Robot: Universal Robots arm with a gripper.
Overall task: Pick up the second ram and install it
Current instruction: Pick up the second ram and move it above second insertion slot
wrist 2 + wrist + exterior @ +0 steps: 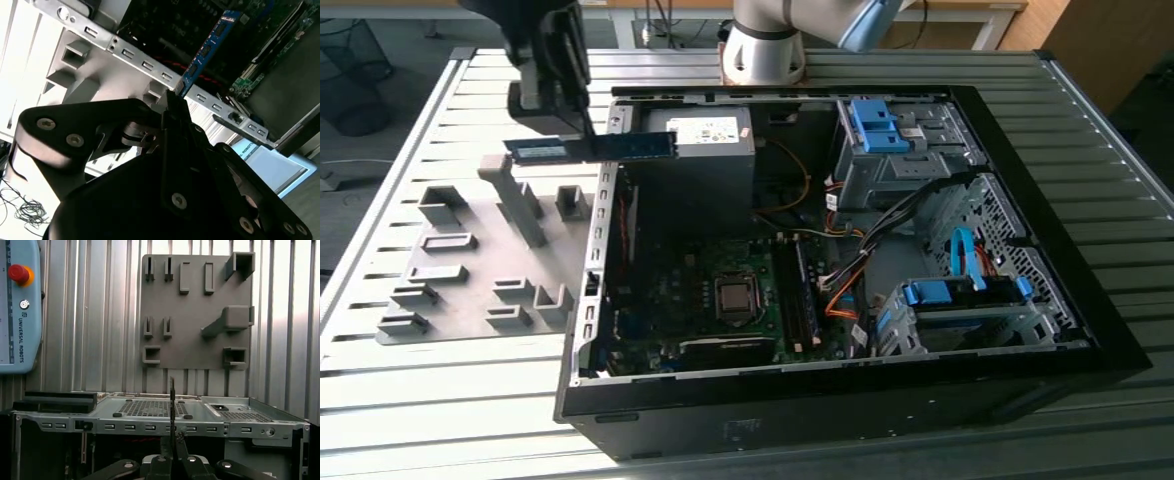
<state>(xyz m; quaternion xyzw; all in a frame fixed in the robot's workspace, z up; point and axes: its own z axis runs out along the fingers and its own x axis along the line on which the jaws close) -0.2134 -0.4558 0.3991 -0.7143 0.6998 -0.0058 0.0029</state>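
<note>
One stick, the second ram (640, 147), sits pinched between the gripper's (582, 142) jaws (level, above the open computer case's (854, 420) wall).

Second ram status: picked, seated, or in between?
Done: pickup; the second ram is off the grey holder tray. In hand: the end effector is shut on it, above the case wall. Left: it is not yet seated on the motherboard.

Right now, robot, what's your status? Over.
Pincer shut on the second ram. Ram in the air, held level, above the computer case's wall, not in a slot. Power supply box close by its end.
</note>
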